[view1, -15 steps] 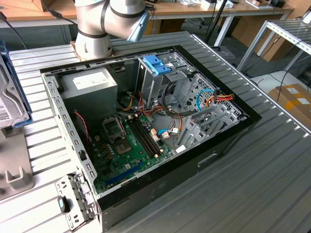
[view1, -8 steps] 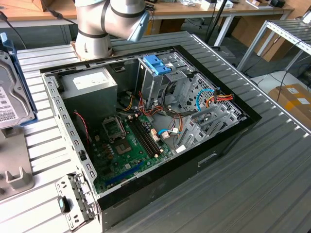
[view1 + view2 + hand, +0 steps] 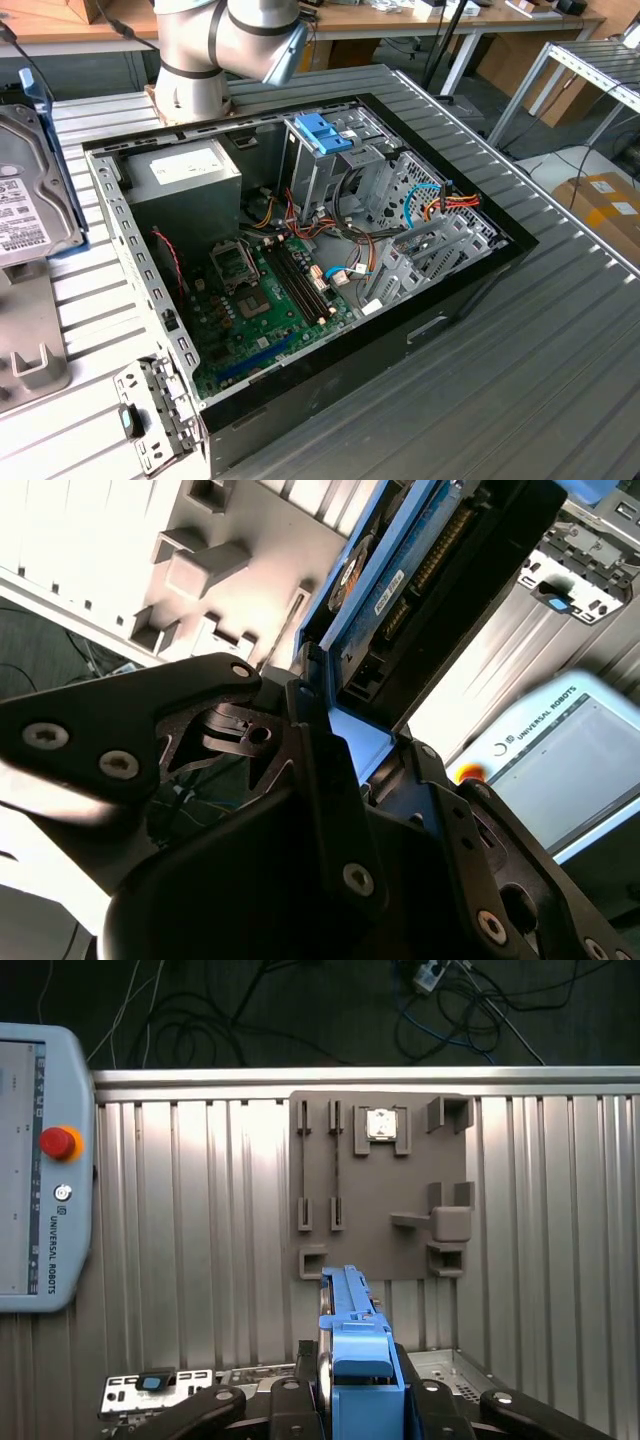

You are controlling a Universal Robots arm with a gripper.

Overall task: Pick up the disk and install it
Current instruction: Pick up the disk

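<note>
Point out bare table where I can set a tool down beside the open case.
The ribbed table on the exterior view's right of the computer case is bare. On its left, the grey fixture plate, a loose bracket and the disk crowd it. Inside, cables and motherboard leave no room.

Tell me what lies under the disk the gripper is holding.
In the first wrist view, the grey fixture plate with its slots and brackets lies on the ribbed table. The disk, clamped in the gripper, covers part of the plate's edge and a strip of table.
</note>
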